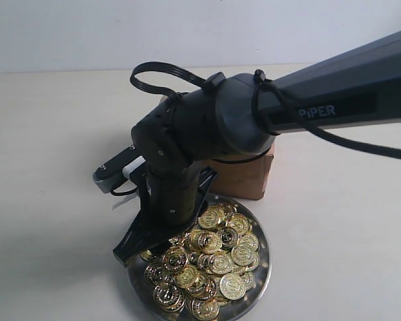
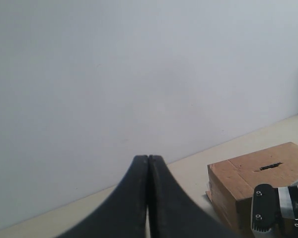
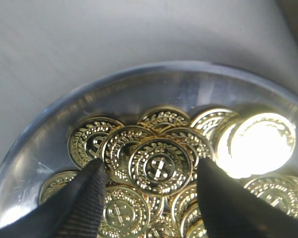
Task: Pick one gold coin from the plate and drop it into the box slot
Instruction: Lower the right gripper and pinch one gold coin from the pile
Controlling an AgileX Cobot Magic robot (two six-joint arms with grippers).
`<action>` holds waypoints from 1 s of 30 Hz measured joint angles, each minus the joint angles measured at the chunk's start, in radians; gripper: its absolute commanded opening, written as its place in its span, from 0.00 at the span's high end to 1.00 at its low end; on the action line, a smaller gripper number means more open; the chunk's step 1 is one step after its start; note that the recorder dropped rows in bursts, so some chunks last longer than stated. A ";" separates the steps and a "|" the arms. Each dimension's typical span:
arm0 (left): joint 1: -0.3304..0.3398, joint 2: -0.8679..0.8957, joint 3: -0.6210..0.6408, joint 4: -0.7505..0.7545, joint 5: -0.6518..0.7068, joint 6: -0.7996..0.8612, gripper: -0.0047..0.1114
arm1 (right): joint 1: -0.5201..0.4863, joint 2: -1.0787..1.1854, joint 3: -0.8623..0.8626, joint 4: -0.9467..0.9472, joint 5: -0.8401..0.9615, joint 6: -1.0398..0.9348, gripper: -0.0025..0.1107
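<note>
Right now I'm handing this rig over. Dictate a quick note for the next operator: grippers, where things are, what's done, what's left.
Right gripper: open, lowered into the plate, fingers either side of the top coin, not closed on it.
Left gripper: shut, holding nothing, away from the plate.
Box: just behind the plate, partly hidden by the right arm; slot on its top face is unobstructed.
Done: approach over the pile of gold coins.
Left: pinch one coin, lift, carry to the slot, drop.
</note>
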 measured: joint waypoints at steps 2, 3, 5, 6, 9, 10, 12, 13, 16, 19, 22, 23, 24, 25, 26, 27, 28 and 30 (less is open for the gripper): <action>0.000 0.000 0.000 0.000 0.000 0.000 0.96 | 0.000 0.000 0.000 0.000 0.000 0.000 0.51; 0.000 0.000 0.000 0.000 0.000 0.000 0.96 | 0.000 0.000 0.000 0.000 0.000 0.000 0.51; 0.000 0.000 0.000 0.000 0.000 0.000 0.96 | 0.000 0.000 0.000 0.000 0.000 0.000 0.51; 0.000 0.000 0.000 0.000 0.000 0.000 0.96 | 0.000 0.000 0.000 0.000 0.000 0.000 0.51; 0.000 0.000 0.000 0.000 0.000 0.000 0.96 | 0.000 0.000 0.000 0.000 0.000 0.000 0.51; 0.000 0.000 0.000 0.000 0.000 0.000 0.96 | 0.000 0.000 0.000 0.000 0.000 -0.004 0.51; 0.000 0.000 0.000 0.000 0.000 0.000 0.96 | 0.000 0.000 0.000 0.000 0.000 -0.007 0.51; 0.000 0.000 0.000 0.000 0.000 0.000 0.96 | 0.000 0.000 0.000 0.000 0.000 -0.009 0.51; 0.000 0.000 0.000 0.000 0.000 0.000 0.96 | -0.002 0.000 0.000 0.008 0.000 -0.017 0.51; 0.000 0.000 0.000 0.000 0.000 0.000 0.96 | -0.006 0.000 0.000 0.022 0.000 -0.038 0.51; 0.000 0.000 0.000 0.000 0.000 0.000 0.96 | -0.007 0.000 0.000 0.032 0.000 -0.048 0.51; 0.000 0.000 0.000 0.000 0.000 0.000 0.96 | -0.007 0.000 0.000 0.032 0.000 -0.048 0.51; 0.000 0.000 0.000 0.000 0.000 0.000 0.96 | -0.007 0.000 0.000 0.032 0.000 -0.049 0.51; 0.000 0.000 0.000 0.000 0.000 0.000 0.96 | -0.007 0.000 0.000 0.032 0.000 -0.051 0.51; 0.000 0.000 0.000 0.000 0.000 0.000 0.96 | -0.007 0.000 0.000 0.032 0.000 -0.051 0.51; 0.000 0.000 0.000 0.000 0.000 0.000 0.96 | -0.007 0.000 0.000 0.032 0.000 -0.051 0.51; 0.000 0.000 0.000 0.000 0.000 0.000 0.96 | -0.007 0.000 0.000 0.032 0.000 -0.051 0.51; 0.000 0.000 0.000 0.000 0.000 0.000 0.96 | -0.007 0.007 0.000 0.032 0.000 -0.051 0.51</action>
